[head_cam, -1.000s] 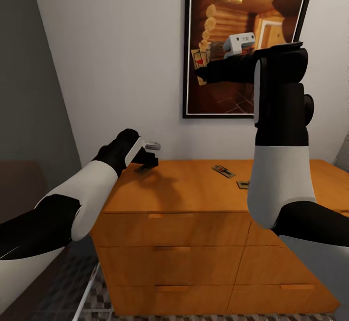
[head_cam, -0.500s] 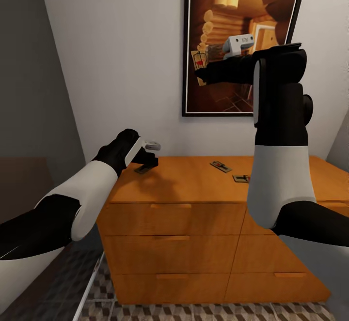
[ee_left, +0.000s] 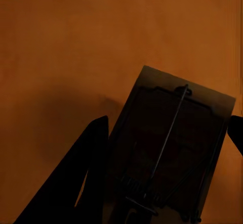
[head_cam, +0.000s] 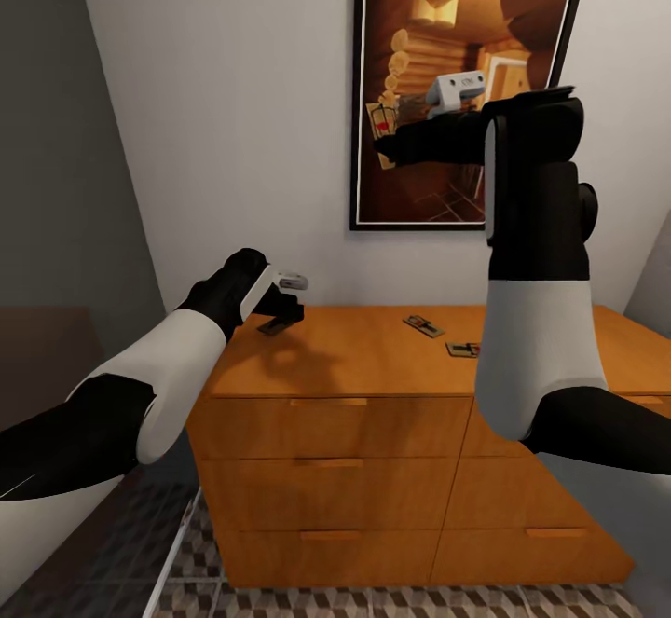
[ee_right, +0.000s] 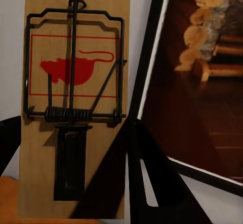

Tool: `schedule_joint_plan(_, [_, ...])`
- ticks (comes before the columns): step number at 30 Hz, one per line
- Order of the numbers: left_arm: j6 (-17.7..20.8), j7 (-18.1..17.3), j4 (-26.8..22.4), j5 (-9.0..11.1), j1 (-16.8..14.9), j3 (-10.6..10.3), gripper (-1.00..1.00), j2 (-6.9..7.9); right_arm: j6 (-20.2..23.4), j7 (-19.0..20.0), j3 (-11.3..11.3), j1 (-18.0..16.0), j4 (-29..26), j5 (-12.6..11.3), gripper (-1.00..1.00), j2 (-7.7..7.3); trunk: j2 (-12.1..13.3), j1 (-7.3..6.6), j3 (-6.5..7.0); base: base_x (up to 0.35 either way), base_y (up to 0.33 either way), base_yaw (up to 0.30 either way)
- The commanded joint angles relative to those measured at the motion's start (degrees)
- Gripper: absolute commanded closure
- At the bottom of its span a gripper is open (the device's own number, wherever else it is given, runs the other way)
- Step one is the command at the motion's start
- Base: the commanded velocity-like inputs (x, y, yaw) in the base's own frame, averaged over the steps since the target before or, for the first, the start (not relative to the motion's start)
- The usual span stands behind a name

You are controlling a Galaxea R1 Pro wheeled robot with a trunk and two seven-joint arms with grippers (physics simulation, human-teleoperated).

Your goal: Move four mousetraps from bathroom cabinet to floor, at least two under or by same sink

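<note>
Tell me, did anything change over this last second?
Mostly the camera backed off, showing more floor. The right gripper keeps its mousetrap raised; the left gripper keeps one above the cabinet. Two traps stay on top.

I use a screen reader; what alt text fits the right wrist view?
A wooden mousetrap with a red mouse print and black wire spring is held upright between the right gripper's dark fingers, against a white wall beside a black-framed picture.
</note>
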Motion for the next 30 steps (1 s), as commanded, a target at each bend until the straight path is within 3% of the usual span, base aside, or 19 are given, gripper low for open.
schedule_joint_plan(1, [0.2,0.2,-0.1,0.5,0.0,-0.4,1.0,0.08,0.2,0.5,-0.1,-0.1,0.2,0.5,1.0,0.06,0.4,-0.23,0.12,-0.002,0.0,0.0])
schedule_joint_plan(23, [0.2,0.2,0.6,0.1,-0.1,-0.4,1.0,0.34,0.2,-0.3,-1.0,-2.2,12.7,0.5,1.0,-0.16,9.2,-5.06,4.07,0.0,0.0,0.0])
schedule_joint_plan(30, [0.2,0.2,-6.6,0.3,0.2,-0.3,1.0,0.46,0.2,-0.3,-1.1,-2.7,13.9,0.5,1.0,-0.24,12.0,-6.6,5.32,0.0,0.0,0.0])
